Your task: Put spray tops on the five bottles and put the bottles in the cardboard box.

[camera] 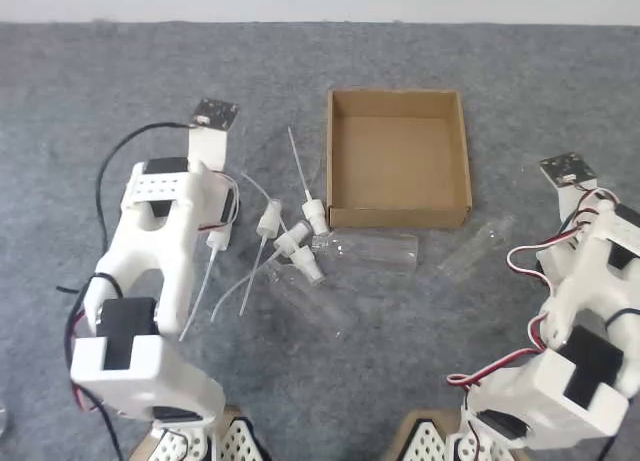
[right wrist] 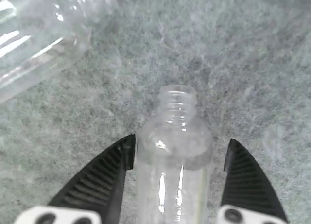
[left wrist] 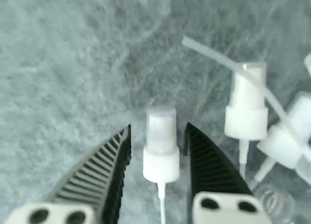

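Left tool (left wrist: 158, 128) open astride spray top (left wrist: 161, 151): light, grip collar | right tool (right wrist: 181, 141) open astride clear bottle (right wrist: 174, 161): likely slick, crushable

The edge cuts off the bottle (right wrist: 172, 156) and spray top (left wrist: 161, 146).

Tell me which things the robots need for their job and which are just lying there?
Needed: spray tops, clear bottles, cardboard box, left gripper, right gripper.
Just there: grey mat.
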{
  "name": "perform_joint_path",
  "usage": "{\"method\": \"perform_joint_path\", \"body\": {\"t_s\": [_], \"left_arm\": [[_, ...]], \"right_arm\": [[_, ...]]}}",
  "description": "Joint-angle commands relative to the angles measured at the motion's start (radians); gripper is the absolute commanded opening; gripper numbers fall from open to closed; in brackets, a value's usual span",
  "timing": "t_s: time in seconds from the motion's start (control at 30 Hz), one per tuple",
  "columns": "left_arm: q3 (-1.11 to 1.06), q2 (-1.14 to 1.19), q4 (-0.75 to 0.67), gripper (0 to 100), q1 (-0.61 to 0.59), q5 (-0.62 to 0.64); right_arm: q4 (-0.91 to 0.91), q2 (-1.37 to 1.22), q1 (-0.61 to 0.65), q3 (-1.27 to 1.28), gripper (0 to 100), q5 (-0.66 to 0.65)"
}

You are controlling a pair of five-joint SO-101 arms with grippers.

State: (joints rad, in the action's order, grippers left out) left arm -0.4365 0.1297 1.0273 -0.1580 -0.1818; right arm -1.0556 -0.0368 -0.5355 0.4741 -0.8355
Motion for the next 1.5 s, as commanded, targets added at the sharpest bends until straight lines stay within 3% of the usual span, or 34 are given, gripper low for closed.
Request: {"method": "perform_joint_path", "body": {"t_s": [0.0, 0.13, 0.37, 0.73, 0.83, 1.03, 1.2, 1.47], "left_arm": [[0.061, 0.037, -0.017, 16, 0.006, -0.008], [0.061, 0.115, -0.060, 15, 0.006, -0.012], [0.064, 0.075, -0.054, 1, 0.006, -0.014], [0.038, -0.367, 0.189, 1, -0.002, 0.058], [-0.056, -0.503, 0.173, 1, 0.006, 0.066], [-0.295, -0.707, 0.064, 1, -0.002, 0.063], [-0.351, -0.784, 0.051, 1, -0.002, 0.060], [-0.363, -0.786, 0.048, 1, -0.002, 0.060]], "right_arm": [[-0.013, 0.018, 0.008, -0.020, 24.6, -0.015], [-0.013, 0.018, 0.005, -0.021, 24.6, -0.015], [-0.013, 0.018, 0.001, -0.021, 24.6, -0.015], [-0.077, 0.131, 0.012, -0.052, 27.3, -0.015], [-0.082, 0.170, 0.021, -0.052, 32.1, -0.017], [-0.090, 0.131, 0.064, -0.034, 32.5, -0.069], [-0.056, 0.015, 0.048, -0.051, 32.4, -0.074], [0.012, -0.074, 0.019, -0.054, 19.0, -0.072]]}}
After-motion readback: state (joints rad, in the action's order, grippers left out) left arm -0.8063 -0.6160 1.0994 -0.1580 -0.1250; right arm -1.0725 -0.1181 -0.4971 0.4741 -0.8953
